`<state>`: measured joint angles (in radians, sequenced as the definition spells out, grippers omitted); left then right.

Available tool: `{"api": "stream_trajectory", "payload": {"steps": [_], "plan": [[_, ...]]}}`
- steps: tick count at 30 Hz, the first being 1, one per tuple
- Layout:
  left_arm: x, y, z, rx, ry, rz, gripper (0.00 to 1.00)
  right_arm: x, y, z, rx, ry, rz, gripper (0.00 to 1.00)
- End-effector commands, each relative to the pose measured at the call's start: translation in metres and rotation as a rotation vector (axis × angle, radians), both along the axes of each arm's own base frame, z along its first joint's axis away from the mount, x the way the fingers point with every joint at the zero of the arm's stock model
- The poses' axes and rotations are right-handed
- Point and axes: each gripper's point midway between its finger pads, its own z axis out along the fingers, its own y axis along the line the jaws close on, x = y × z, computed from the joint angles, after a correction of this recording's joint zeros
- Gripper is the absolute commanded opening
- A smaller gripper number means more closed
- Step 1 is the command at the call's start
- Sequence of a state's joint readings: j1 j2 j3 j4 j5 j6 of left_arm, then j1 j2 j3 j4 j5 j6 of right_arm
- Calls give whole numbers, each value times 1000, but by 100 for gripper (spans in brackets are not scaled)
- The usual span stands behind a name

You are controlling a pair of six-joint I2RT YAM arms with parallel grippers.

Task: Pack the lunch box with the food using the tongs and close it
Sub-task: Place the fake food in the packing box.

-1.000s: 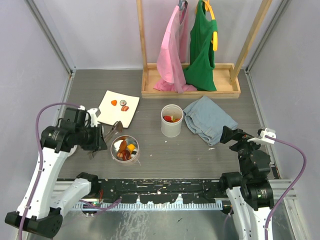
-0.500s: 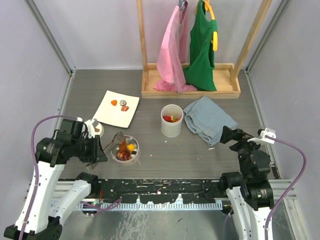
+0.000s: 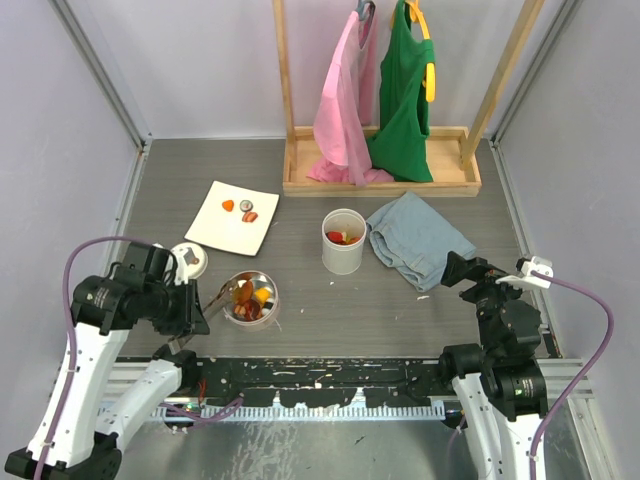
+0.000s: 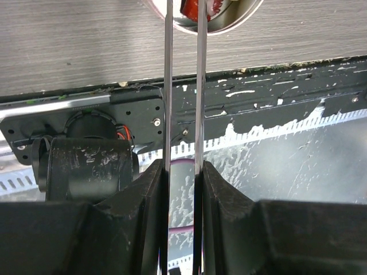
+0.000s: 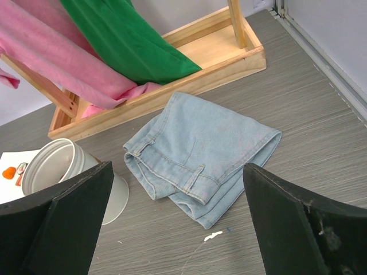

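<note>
The grey wood-grain table fills the overhead view. At upper centre stands a wooden rack with a pink garment and a green one hanging from it. Folded jeans lie right of centre, just below the rack.

At lower right, the right gripper hangs over the table near the jeans. Its jaws are spread wide with nothing between them. At lower left, the left gripper is clamped on the tongs, with a finger pressing each thin arm from outside.

A white square plate sits left of centre and carries three small pieces of food. A white cup at centre has red and yellow bits inside. The round metal lunch box lies below the plate, holding orange, red and brown food pieces. The tong tips reach into it from the left. A small white round lid lies just left of it.
</note>
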<state>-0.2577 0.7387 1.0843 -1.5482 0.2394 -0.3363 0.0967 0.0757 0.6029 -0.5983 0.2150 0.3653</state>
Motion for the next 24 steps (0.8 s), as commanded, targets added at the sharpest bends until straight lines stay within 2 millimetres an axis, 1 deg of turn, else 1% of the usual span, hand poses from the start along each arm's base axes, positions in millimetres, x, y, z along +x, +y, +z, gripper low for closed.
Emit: {"api": "stream_trajectory", "payload": {"steps": [1, 3, 9, 24], "plan": [[0, 8, 6, 43, -8, 29, 22, -1, -4, 17, 9, -69, -23, 100], [0, 12, 5, 70, -7, 41, 22, -1, -4, 17, 9, -69, -23, 100], [1, 10, 3, 79, 13, 23, 23, -1, -4, 17, 9, -71, -21, 100], [3, 9, 5, 76, 1, 11, 34, -1, -4, 17, 9, -72, -23, 100]]}}
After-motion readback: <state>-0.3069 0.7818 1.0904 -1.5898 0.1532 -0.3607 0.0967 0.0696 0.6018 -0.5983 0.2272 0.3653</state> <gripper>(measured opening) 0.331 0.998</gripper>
